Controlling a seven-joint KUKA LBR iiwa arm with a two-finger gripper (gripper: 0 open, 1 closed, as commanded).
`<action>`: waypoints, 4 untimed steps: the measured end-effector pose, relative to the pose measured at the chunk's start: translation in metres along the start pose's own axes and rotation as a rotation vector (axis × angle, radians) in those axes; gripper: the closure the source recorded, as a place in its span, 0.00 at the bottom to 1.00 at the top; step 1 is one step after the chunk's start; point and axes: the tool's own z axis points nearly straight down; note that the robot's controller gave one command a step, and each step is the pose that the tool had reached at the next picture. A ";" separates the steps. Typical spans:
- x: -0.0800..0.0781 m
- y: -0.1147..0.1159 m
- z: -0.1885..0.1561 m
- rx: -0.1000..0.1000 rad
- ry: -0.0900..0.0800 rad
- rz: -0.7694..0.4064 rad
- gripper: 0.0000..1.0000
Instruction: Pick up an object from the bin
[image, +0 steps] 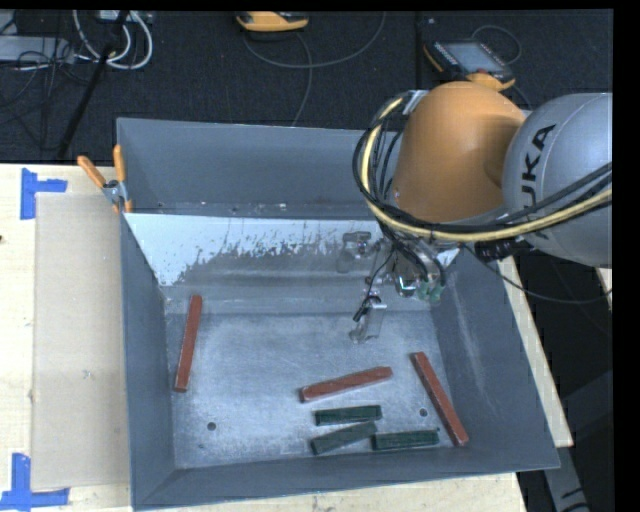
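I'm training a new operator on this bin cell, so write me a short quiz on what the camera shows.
1. How many red-brown bars lie in the bin?
2. True or false: the gripper is over the lone bar at the bin's left side.
3. Where do the green bars lie? A: close together near the front wall. B: against the back wall. C: scattered along the left wall.

Key
1. Three.
2. False: it is toward the back, right of the middle, apart from every bar.
3. A.
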 end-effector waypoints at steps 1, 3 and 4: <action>0.084 -0.001 0.171 0.000 0.001 -0.122 0.00; 0.069 0.012 0.039 0.000 -0.017 -0.218 1.00; 0.079 0.009 -0.022 0.002 -0.013 -0.537 1.00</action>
